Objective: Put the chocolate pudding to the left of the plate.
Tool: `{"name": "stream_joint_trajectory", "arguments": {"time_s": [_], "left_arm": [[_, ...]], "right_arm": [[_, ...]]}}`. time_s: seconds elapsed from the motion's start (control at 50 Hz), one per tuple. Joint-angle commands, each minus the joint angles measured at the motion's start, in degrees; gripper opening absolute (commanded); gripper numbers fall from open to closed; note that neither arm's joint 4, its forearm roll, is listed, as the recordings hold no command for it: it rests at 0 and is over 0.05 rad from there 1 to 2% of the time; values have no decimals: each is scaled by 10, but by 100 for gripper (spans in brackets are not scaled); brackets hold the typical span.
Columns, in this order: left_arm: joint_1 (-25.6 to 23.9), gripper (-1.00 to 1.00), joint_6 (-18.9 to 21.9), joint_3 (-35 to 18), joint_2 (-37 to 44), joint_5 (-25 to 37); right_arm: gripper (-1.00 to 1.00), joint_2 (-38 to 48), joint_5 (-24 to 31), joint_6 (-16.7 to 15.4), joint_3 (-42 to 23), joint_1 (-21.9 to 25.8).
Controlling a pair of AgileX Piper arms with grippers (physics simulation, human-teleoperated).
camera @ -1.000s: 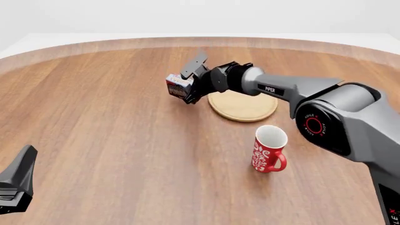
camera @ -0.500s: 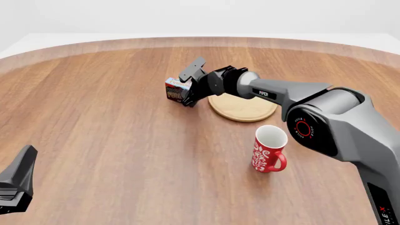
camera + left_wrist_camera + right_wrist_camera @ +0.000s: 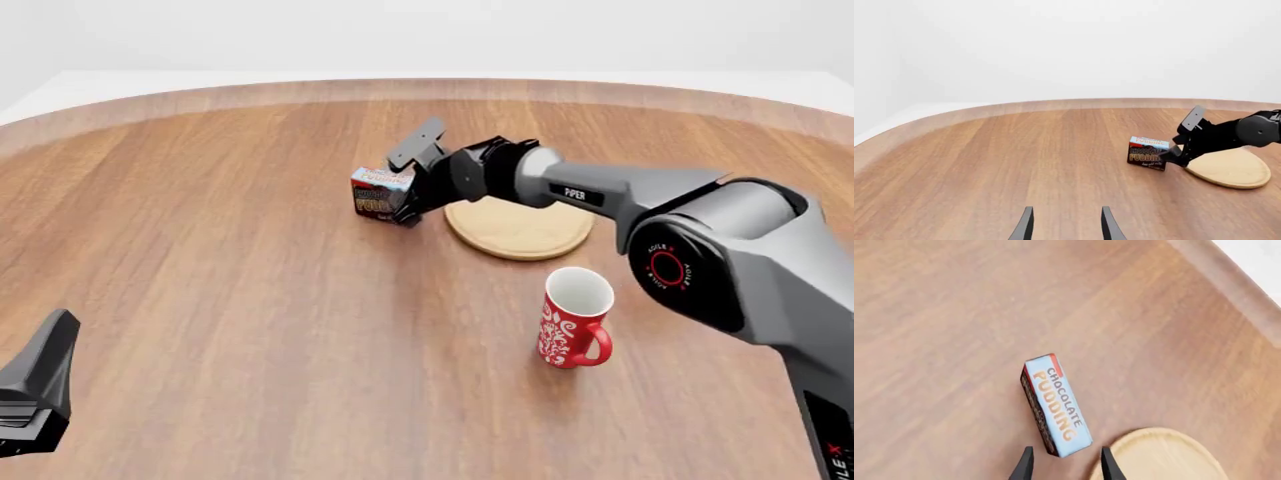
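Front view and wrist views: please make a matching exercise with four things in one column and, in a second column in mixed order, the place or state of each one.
Things:
1. chocolate pudding
2. plate
3. red mug
4. right gripper

Place or state:
A. upright, nearer the camera than the plate
B. fingers apart, nothing clamped between them
C. flat, under the right arm's wrist
D. on the table, just left of the plate

Pairs: 1-D, 2-C, 3-A, 4-B
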Motion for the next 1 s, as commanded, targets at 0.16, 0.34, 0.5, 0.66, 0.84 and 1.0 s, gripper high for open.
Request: {"name": "stream_joint_trajectory", "arguments": {"time_s": [0.16,0.34,0.5,0.66,0.84,1.0], "left_arm": [[0,100,0,0,0,0],[0,100,0,0,0,0],[0,100,0,0,0,0],[0,100,0,0,0,0],[0,100,0,0,0,0],[0,100,0,0,0,0]], "right_arm": [[100,-96,-37,5,110,-8],[100,-156,-90,12,188,-26],[100,-206,-156,31,258,-28],[100,-247,-188,51,302,-13],[100,-283,-177,51,308,-9],[100,-318,-193,62,335,-17]]}}
